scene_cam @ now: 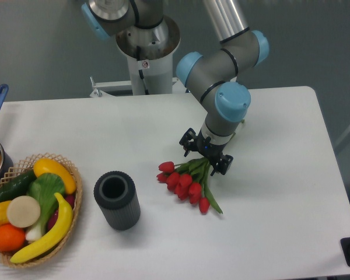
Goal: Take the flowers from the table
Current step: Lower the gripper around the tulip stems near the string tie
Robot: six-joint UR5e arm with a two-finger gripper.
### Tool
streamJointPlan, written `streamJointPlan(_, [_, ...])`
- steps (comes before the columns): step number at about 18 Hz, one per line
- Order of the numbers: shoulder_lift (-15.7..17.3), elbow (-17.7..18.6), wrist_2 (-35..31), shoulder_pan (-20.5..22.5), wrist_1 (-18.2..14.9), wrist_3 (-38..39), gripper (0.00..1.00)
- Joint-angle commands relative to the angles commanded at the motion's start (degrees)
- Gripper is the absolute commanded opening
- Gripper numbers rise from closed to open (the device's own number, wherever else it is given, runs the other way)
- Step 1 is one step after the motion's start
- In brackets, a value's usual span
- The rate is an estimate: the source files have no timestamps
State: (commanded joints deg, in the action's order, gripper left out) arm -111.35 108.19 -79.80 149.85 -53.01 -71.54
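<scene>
tabletop [291, 192]: smooth white, faint sheen | flowers [185, 182]: glossy red heads, plastic-looking green stems | hand [205, 156]: matt black | cylinder [116, 199] at 8 o'clock: ribbed dark grey, matt | basket [70, 224]: woven wicker | arm [224, 70]: satin grey shells, glossy blue caps

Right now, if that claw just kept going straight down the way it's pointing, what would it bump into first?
Most likely the flowers: the gripper points down with open fingers straddling their green stems, the table just beneath. Exact height is hard to judge.
</scene>
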Motion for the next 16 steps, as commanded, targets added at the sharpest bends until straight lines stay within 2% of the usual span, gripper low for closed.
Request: streamJointPlan(16, [-1.58,0.09,0.0,0.09,0.36,0.27,1.0])
